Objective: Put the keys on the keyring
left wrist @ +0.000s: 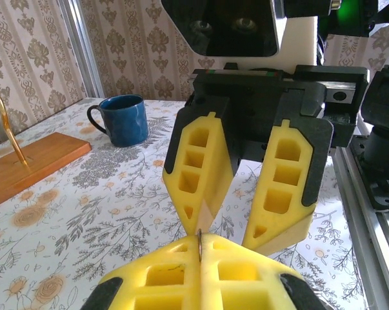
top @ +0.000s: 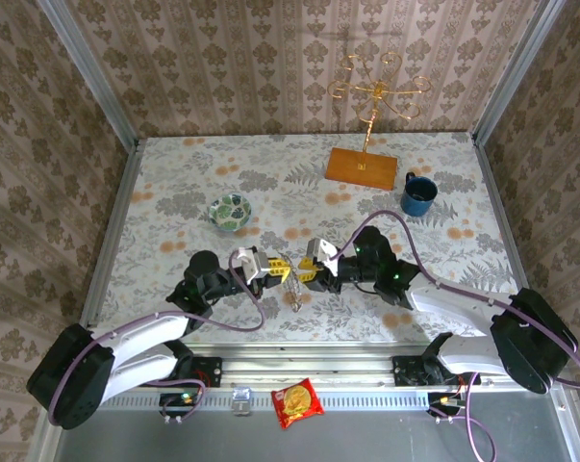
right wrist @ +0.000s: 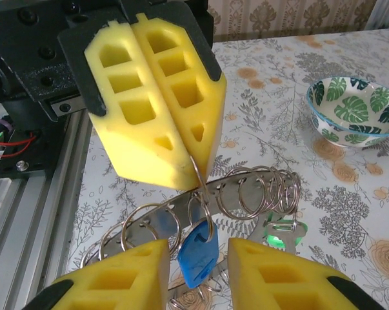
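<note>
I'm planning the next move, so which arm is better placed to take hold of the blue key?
Right, most likely. The right fingers stand open on either side of the blue key, which hangs between them. The left fingers are shut on the keyring, holding it.

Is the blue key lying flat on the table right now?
No, the blue key hangs from a small ring pinched in the shut left gripper.

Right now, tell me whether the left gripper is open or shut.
Shut. The yellow fingers of the left gripper press together, pinching a wire ring above the blue key.
</note>
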`<act>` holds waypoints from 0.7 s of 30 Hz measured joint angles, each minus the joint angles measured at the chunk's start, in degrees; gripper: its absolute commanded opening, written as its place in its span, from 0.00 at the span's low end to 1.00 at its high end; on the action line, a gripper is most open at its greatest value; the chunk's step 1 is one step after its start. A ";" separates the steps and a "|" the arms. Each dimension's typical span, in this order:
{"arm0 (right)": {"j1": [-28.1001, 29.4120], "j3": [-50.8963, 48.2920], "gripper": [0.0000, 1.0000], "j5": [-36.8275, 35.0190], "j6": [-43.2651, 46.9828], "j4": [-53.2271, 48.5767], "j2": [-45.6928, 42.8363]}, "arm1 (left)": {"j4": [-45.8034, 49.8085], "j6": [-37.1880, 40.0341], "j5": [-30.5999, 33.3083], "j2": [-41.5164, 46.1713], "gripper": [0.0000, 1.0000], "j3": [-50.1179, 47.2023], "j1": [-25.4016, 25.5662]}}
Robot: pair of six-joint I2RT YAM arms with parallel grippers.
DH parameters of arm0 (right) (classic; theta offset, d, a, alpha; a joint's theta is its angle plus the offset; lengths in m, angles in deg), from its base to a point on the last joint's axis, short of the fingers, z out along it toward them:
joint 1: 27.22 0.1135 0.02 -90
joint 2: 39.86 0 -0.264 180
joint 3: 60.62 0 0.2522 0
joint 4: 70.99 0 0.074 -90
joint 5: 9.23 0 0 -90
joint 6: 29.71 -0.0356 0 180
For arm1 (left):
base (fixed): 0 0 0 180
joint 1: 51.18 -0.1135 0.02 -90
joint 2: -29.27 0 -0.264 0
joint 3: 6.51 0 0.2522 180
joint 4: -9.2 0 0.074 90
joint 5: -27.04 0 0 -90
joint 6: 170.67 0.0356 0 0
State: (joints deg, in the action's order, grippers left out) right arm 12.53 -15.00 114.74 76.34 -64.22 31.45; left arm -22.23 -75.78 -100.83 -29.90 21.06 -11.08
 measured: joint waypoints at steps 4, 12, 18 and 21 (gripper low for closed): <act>0.00 -0.11 0.31 1.14 -0.98 2.27 0.15 | -1.60 -0.63 -0.57 -0.72 0.00 -0.31 0.00; 0.00 -0.09 0.28 2.60 -2.14 5.05 1.64 | -4.20 -1.64 -1.62 -1.49 0.00 -0.39 0.00; 0.00 -0.09 0.22 2.97 -3.13 6.08 2.67 | -4.63 -1.95 -1.88 -1.97 0.00 -0.46 0.00; 0.00 0.00 0.21 3.39 -3.23 6.34 2.71 | -4.96 -1.97 -1.97 -1.97 0.00 -0.46 0.00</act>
State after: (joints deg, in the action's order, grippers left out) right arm 12.53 -15.00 118.13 73.11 -57.88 34.16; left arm -27.19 -77.75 -102.80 -31.87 20.60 -11.08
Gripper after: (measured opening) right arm 0.215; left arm 0.057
